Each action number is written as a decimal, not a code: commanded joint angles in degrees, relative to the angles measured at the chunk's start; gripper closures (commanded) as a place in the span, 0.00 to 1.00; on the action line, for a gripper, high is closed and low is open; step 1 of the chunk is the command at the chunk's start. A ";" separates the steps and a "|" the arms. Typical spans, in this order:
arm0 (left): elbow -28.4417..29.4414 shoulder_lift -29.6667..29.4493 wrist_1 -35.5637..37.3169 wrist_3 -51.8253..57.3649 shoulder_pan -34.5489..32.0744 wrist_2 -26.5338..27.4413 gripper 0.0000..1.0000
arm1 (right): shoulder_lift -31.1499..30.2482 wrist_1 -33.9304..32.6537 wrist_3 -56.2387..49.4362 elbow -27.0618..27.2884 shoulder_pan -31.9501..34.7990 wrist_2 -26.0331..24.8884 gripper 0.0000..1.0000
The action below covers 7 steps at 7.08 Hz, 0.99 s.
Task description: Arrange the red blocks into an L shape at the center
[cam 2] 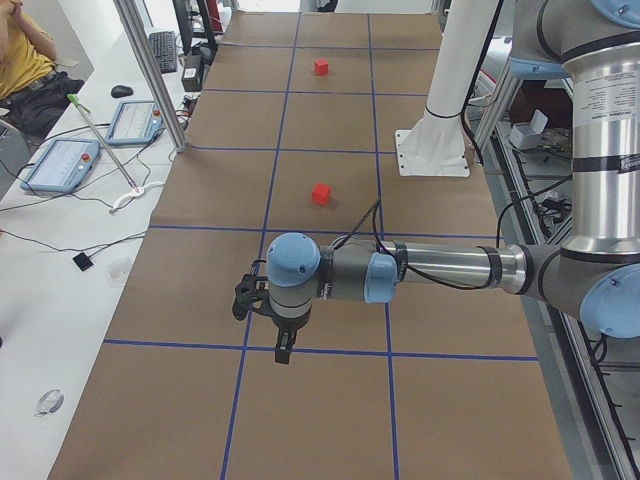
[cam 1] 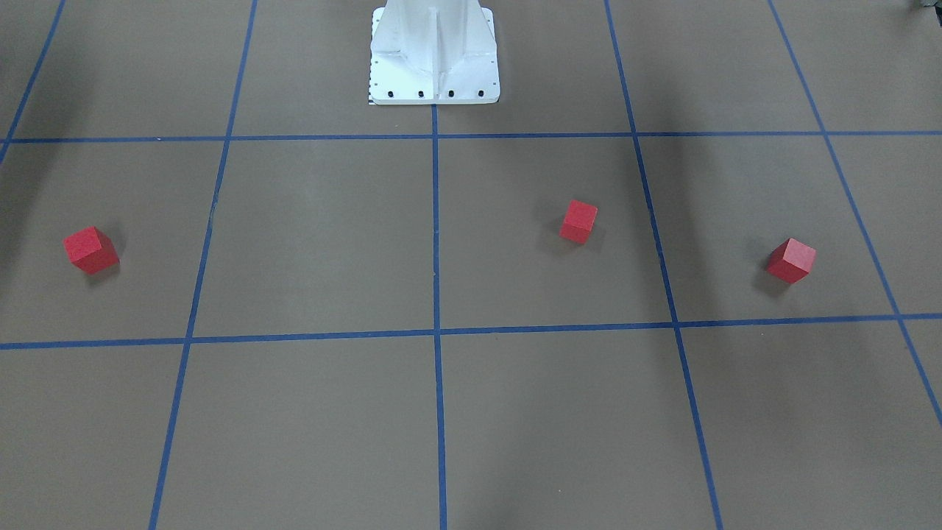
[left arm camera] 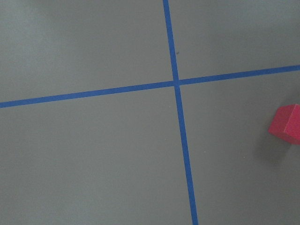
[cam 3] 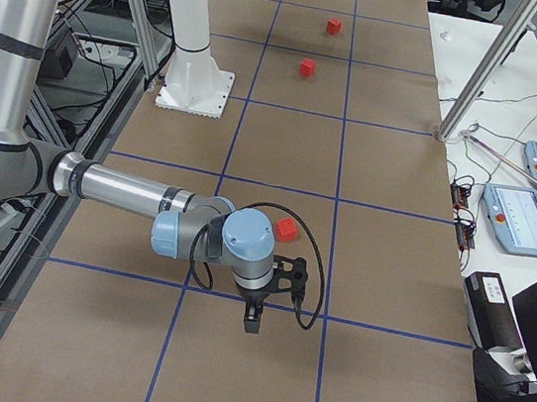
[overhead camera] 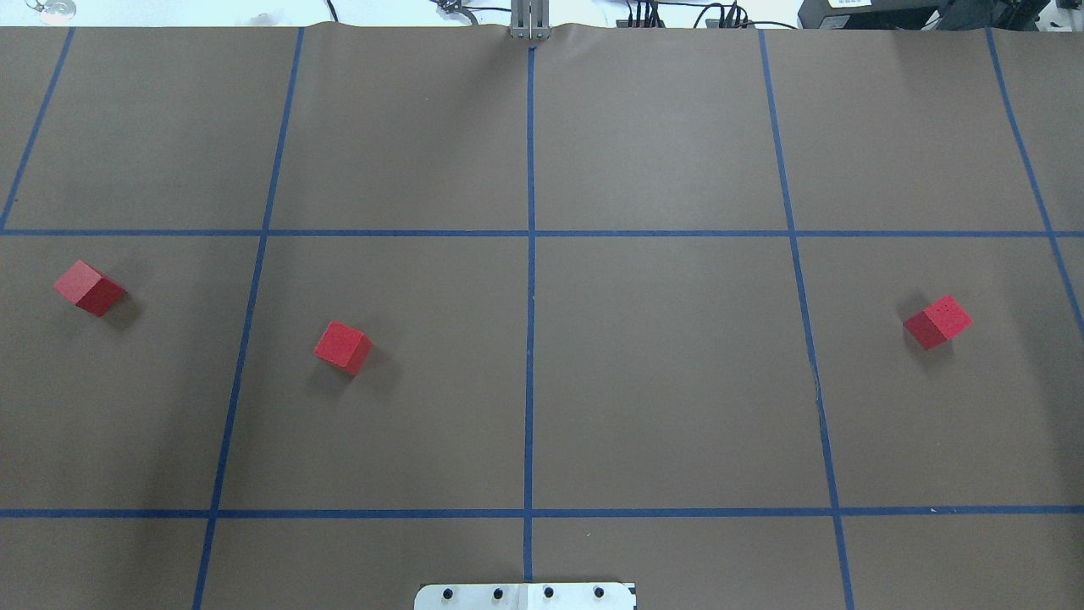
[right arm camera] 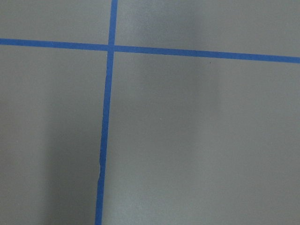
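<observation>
Three red blocks lie apart on the brown floor. In the overhead view, one red block [overhead camera: 89,287] sits at the far left, another [overhead camera: 342,347] left of the middle blue line, the third [overhead camera: 937,322] at the far right. The center [overhead camera: 530,339] holds no block. My left gripper [cam 2: 283,350] shows only in the exterior left view and hangs above the floor; I cannot tell its state. My right gripper [cam 3: 252,321] shows only in the exterior right view, near one red block [cam 3: 288,229]; its state is unclear too. The left wrist view catches a block [left arm camera: 286,123] at its right edge.
The white robot base [cam 1: 434,66] stands at the table's robot side on the middle line. Blue tape lines [overhead camera: 530,233] grid the floor. A side table with tablets [cam 2: 62,160], cables and a seated person [cam 2: 20,50] runs along the far edge, behind aluminium posts [cam 2: 150,75].
</observation>
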 commanded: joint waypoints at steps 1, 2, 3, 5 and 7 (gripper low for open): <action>-1.75 -2.11 -0.20 -0.79 0.09 -0.09 0.00 | 0.86 0.01 0.10 3.72 0.00 0.05 0.00; -2.72 -5.00 -0.55 -0.54 0.09 -0.09 0.00 | 1.56 0.71 0.01 3.73 0.00 0.83 0.00; -1.69 -8.42 -3.95 -0.79 0.17 -0.09 0.00 | 1.48 5.24 0.53 3.03 0.00 1.01 0.00; -1.41 -9.16 -6.16 -1.23 0.26 -0.44 0.00 | 1.56 7.30 0.54 2.76 0.00 2.15 0.00; -0.97 -8.64 -12.47 -4.39 0.52 -0.62 0.00 | 2.09 15.00 0.80 2.67 -3.83 5.48 0.01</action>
